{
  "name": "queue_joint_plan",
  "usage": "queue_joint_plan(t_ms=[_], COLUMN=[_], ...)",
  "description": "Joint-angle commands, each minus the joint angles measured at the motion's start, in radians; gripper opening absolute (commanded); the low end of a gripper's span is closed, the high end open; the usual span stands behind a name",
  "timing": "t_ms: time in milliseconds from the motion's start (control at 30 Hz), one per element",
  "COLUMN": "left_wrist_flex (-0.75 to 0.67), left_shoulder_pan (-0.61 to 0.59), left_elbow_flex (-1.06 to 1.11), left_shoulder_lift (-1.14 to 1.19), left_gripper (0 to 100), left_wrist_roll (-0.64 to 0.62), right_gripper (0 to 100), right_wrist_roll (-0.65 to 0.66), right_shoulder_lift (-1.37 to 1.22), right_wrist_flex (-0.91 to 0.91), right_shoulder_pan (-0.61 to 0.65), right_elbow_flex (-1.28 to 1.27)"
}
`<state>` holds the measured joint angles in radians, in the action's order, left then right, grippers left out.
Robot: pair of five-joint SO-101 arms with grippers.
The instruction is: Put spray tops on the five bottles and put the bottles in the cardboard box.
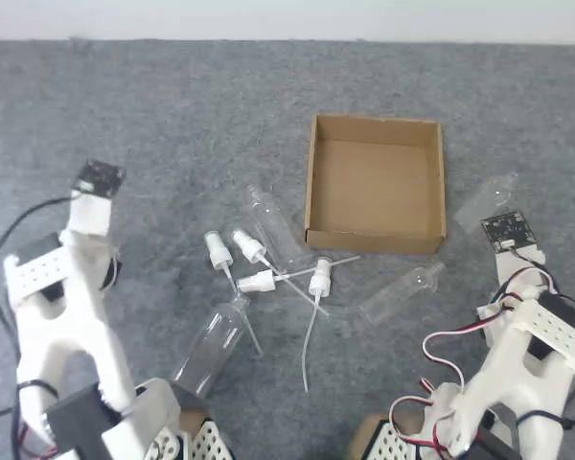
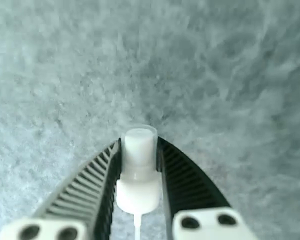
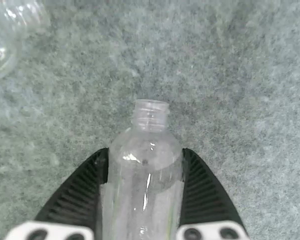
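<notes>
My left gripper (image 2: 138,142) is shut on a white spray top (image 2: 138,170), whose cap pokes out past the fingertips above grey carpet. My right gripper (image 3: 145,152) is shut on a clear bottle (image 3: 142,175); its open threaded neck points away from the wrist. In the high view, the left arm (image 1: 72,287) stands at the left and the right arm (image 1: 527,355) at the right. Between them lie several white spray tops (image 1: 252,248) with long tubes and clear bottles (image 1: 273,225), (image 1: 211,340), (image 1: 402,289). The open cardboard box (image 1: 311,182) sits behind them with nothing inside.
Another clear bottle (image 1: 487,196) lies right of the box, close to the right arm; a bottle (image 3: 10,30) also lies near the held one in the right wrist view. Grey carpet covers the whole table, with open room at the far left and back.
</notes>
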<state>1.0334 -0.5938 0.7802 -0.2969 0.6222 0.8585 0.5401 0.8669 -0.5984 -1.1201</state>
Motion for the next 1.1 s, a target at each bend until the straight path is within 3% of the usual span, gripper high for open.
queue_joint_plan(t_ms=[0, 233, 433, 533, 733, 1067], left_wrist_flex=[0.078, 0.150, 0.155, 0.192, 0.252, 0.250], left_shoulder_pan=[0.049, 0.169, 0.278, 0.341, 0.410, 0.407], left_elbow_flex=[-0.124, -0.193, -0.122, -0.062, 0.010, 0.070], left_shoulder_lift=[-0.044, -0.083, -0.345, -0.489, -0.666, -0.698], left_gripper=[3, 3, 3, 3, 3, 3], left_wrist_roll=[-0.083, -0.242, -0.351, -0.358, -0.359, -0.359], right_gripper=[0.7, 0.6, 0.9, 3.3, 21.7, 18.8], right_wrist_roll=[0.008, 0.008, 0.014, 0.015, 0.008, -0.023], right_shoulder_lift=[-0.004, -0.005, -0.015, -0.015, -0.013, -0.016], right_wrist_flex=[-0.082, -0.173, -0.185, -0.171, -0.102, 0.130], right_shoulder_pan=[-0.002, -0.054, -0.073, -0.079, -0.071, -0.067], right_elbow_flex=[-0.029, -0.002, 0.017, 0.020, 0.029, 0.230])
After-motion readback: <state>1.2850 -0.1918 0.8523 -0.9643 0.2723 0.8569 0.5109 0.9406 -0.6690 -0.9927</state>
